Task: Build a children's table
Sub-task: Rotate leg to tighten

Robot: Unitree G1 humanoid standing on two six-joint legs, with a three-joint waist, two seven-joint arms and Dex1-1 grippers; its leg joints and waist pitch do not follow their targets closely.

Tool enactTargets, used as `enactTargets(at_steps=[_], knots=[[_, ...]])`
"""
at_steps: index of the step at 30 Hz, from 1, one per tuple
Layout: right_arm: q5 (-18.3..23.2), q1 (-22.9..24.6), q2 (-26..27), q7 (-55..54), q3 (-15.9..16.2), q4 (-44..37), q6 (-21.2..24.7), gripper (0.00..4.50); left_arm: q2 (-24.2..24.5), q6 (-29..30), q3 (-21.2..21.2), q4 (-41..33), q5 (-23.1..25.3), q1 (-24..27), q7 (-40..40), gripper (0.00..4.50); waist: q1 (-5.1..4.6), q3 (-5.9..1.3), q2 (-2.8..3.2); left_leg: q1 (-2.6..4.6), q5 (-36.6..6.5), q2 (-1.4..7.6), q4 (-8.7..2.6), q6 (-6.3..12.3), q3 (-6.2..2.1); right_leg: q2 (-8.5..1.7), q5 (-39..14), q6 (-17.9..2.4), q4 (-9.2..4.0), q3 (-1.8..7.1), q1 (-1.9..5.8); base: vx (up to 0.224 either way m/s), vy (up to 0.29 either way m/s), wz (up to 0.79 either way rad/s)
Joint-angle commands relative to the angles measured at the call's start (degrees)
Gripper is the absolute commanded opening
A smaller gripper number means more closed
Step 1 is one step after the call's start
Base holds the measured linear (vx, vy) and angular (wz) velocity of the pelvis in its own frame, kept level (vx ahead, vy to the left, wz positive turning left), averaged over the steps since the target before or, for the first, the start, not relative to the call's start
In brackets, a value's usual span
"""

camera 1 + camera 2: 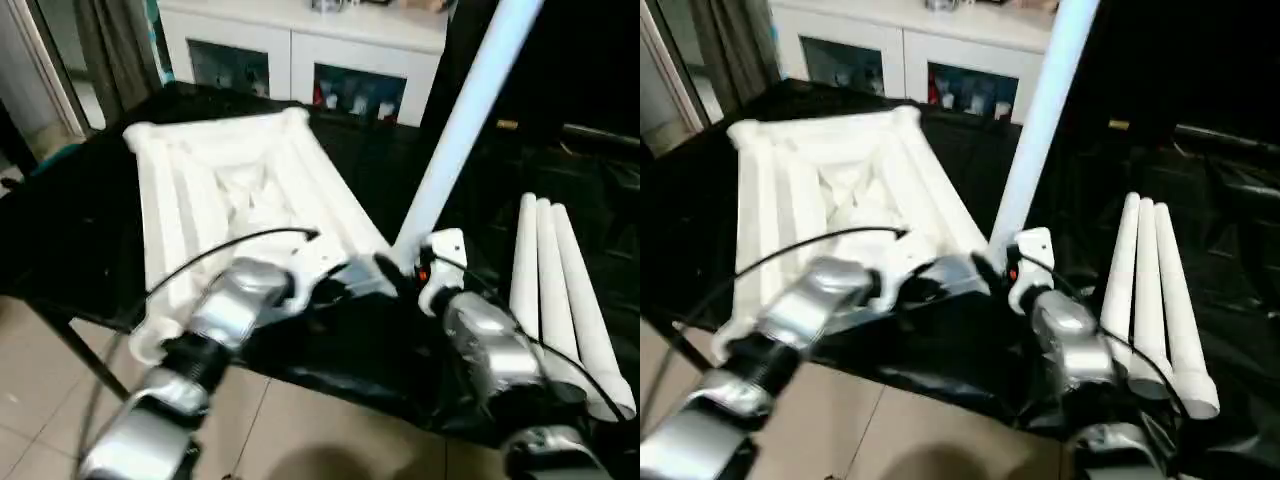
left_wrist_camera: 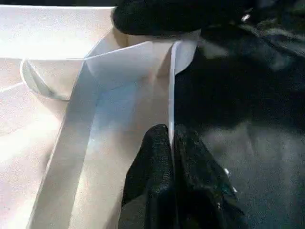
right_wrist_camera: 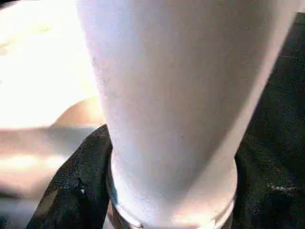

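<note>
The children's table top (image 1: 230, 190) lies upside down on the black cloth, its ribbed underside facing up. One white leg (image 1: 465, 120) stands upright in the near right corner socket and leans slightly to the right. My right gripper (image 1: 425, 265) is closed around the base of this leg (image 3: 181, 95), with a black finger (image 3: 76, 191) pressed against its side. My left gripper (image 2: 170, 131) is shut, pinching the thin white rim (image 2: 171, 86) of the top next to that corner. Three more legs (image 1: 555, 290) lie side by side on the right.
The black-covered work table (image 1: 80, 230) ends just in front of my forearms, with tiled floor (image 1: 300, 430) below. A white cabinet (image 1: 300, 40) with glass doors stands behind the table. Dark equipment sits at the back right.
</note>
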Motion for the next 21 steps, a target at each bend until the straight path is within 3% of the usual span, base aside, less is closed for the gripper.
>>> enactTargets(at_steps=[1, 3, 5, 7, 8, 10, 11, 15, 16, 17, 19, 21], knots=[[-3.18, 0.14, 3.58, -5.91, 2.08, 4.9, 2.15, 2.77, -2.51, 0.64, -0.63, 5.15, 1.39, -0.79, 6.55, 0.0, 0.15, -1.94, -0.01, 0.73, -11.98, 2.32, -4.84, 0.03, -0.71, -3.33, -7.98, -12.42, -5.92, 2.67, 1.14, 0.0, 0.0, 0.0], [-4.51, -0.56, 4.37, -7.23, 2.98, 5.59, 1.77, 2.77, -2.82, 0.71, -0.63, 5.77, 1.92, -1.33, 7.28, 0.0, 0.22, -1.98, 0.25, 0.72, -12.82, 2.23, -4.96, -0.53, -0.8, -3.31, -8.8, -11.43, -6.05, 2.7, 1.1, 0.0, 0.0, 0.0], [-5.08, -1.51, 5.24, -8.48, 3.29, 6.51, 1.25, 2.77, -2.9, 0.74, -0.61, 6.19, 2.4, -1.89, 7.57, 0.0, 0.02, -1.71, -0.28, 0.8, -15.5, 2.21, -5.28, -0.58, -0.8, -3.22, -11.71, -10.27, -6.54, 2.66, 0.94, 0.0, 0.0, 0.0], [-4.36, -2.05, 5.55, -6.62, 3.22, 6.84, 0.02, 2.77, -2.72, 0.3, -0.18, 6.72, 2.1, -2.4, 7.36, 0.0, 0.13, -1.96, -0.02, 0.89, -15.54, 2.26, -5.35, -0.59, -0.95, -3.42, -12.13, -9.79, -6.58, 2.72, 1.0, 0.0, 0.0, 0.0], [-4.36, -2.06, 5.56, -6.58, 3.22, 6.85, -0.01, 2.77, -2.72, 0.29, -0.17, 6.75, 2.1, -2.41, 7.37, 0.0, 0.18, -2.07, -0.02, 0.78, -14.17, 2.35, -5.36, -0.3, -0.94, -3.39, -9.66, -9.92, -6.43, 2.72, 1.12, 0.0, 0.0, 0.0], [-4.45, -2.05, 5.4, -5.72, 3.35, 6.7, -0.55, 3.33, -2.38, -0.42, -0.31, 7.15, 2.25, -2.51, 7.27, 0.0, 0.14, -2.16, -0.02, 0.56, -12.0, 2.33, -5.34, 0.41, -0.89, -3.22, -5.97, -10.47, -6.18, 2.63, 1.32, 0.0, 0.0, 0.0], [-3.69, -2.01, 4.97, -4.24, 2.92, 5.75, -0.88, 3.33, -1.58, -1.4, -0.32, 7.07, 2.09, -2.19, 6.16, 0.0, 0.15, -2.07, -0.3, 0.58, -11.68, 2.32, -5.31, 0.79, -0.77, -3.22, -5.13, -10.82, -6.21, 2.63, 1.23, 0.0, 0.0, 0.0], [-3.23, -2.32, 2.73, 0.45, 3.1, 4.17, -1.01, 3.83, 0.45, -4.1, -0.69, 6.67, 1.88, -1.26, 3.43, 0.0, -0.08, -2.06, -0.24, 0.09, -11.64, 2.32, -5.38, 1.69, -0.9, -3.4, -5.85, -11.06, -6.22, 2.57, 1.53, 0.0, 0.0, 0.0], [-3.82, -2.84, 1.26, 1.11, 3.06, 4.33, -1.12, 3.83, 1.21, -4.88, -0.66, 6.26, 1.71, -0.97, 2.42, 0.0, -0.15, -2.18, 0.16, 0.28, -11.05, 2.34, -5.26, 1.6, -0.87, -3.4, -5.13, -11.48, -6.13, 2.59, 1.41, 0.0, 0.0, 0.0], [-2.68, -3.14, -0.99, 5.15, 2.73, 2.98, -0.2, 3.83, 2.74, -5.95, -0.49, 4.94, 0.99, -0.17, -0.19, 0.0, -0.29, -2.15, -0.56, 0.21, -10.55, 2.3, -5.17, 2.02, -0.79, -3.25, -4.31, -11.83, -6.2, 2.54, 1.53, 0.0, 0.0, 0.0], [-0.78, -3.01, -2.88, 10.27, 2.67, 1.02, 0.61, 3.83, 3.94, -5.12, 0.29, 4.45, 0.23, 0.16, -1.47, 0.0, -0.17, -2.29, -0.12, 0.11, -8.83, 2.32, -4.9, 3.19, -0.71, -3.33, -1.35, -12.55, -5.82, 2.57, 1.74, 0.0, 0.0, 0.0], [0.14, -2.14, -4.68, 14.51, 3.46, -1.18, 1.44, 3.83, 5.03, -6.72, 0.16, 4.01, -0.29, 0.63, -3.77, 0.0, -0.16, -2.62, -0.53, -0.14, -5.36, 2.23, -4.45, 5.03, -0.65, -3.23, 3.93, -13.45, -5.23, 2.49, 1.99, 0.0, 0.0, 0.0]])
